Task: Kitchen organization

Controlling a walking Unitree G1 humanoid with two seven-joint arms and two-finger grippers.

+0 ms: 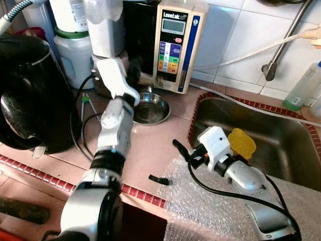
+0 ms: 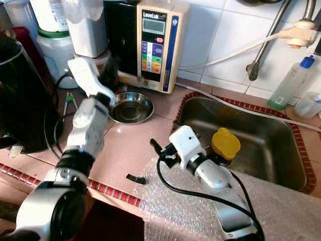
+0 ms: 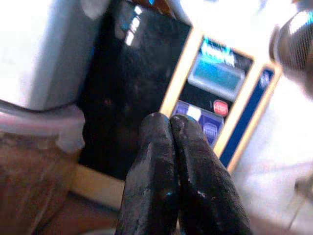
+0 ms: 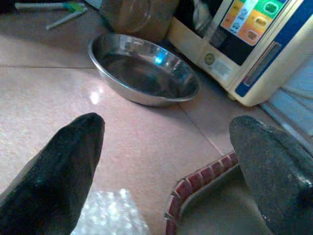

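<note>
- On the pink tiled bench [image 1: 150, 145], the left tool [image 1: 133, 70] is hovering with its fingers [image 3: 171, 186] pressed together, holding nothing, right in front of the water machine [image 1: 176, 45] and just above the steel bowl [image 1: 150, 108].
- The right tool [image 1: 168, 160] is resting low over the bench, fingers spread wide, with the bowl lying ahead of it and apart from it.
- Judging by this, the bowl is the piece being sorted; the next move is probably calling for the right tool to advance and straddle its rim.
- Open bench is lying between the right tool and the bowl.
- The sink [image 1: 281, 145], holding a yellow lid [image 1: 242, 143], is crowding its far side; bubble wrap [image 1: 200, 201] is lying beneath it.
- The black kettle [image 1: 30, 95] and cables are hemming in the left arm.
</note>
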